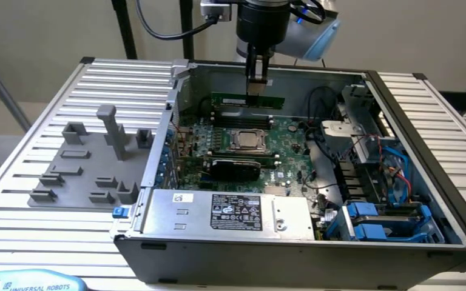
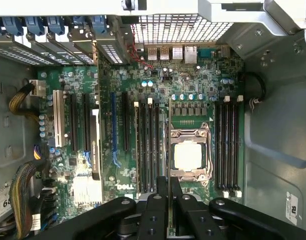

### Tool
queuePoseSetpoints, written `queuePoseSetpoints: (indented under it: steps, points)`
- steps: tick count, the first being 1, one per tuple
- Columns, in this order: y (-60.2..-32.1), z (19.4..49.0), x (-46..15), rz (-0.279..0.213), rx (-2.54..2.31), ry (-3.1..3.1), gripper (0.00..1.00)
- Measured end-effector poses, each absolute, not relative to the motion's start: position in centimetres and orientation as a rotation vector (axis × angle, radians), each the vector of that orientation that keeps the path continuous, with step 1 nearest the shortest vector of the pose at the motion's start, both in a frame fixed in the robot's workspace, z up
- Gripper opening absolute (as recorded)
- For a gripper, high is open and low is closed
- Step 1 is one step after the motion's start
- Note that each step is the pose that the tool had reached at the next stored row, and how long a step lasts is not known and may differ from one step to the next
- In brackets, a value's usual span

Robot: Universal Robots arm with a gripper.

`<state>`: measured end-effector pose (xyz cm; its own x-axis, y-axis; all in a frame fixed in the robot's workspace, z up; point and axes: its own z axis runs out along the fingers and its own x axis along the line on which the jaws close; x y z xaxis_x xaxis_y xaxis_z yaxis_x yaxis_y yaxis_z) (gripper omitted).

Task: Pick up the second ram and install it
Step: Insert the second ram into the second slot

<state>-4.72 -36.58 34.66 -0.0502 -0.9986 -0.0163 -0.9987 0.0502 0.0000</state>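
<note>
Presently the fingers are clamping the second ram at its middle, holding it on edge just over the black slots beside the CPU socket inside the case. Assessment: the stick is needing to sit level and parallel with an empty slot, descending straight so both ends seat evenly.

One case containing one motherboard, one CPU socket, two banks of memory slots and one power supply. One RAM stick, one claw, one grey fixture, one desk.
</note>
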Motion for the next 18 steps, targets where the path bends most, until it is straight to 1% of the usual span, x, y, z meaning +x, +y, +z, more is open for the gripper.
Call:
queuePoseSetpoints:
  steps: [10,18]
  points:
    - [-36.6,34.6,-4.7,0.017,-2.157,2.268,0.14]
    - [-36.6,33.2,-5.0,0.013,-2.155,2.266,0.14]
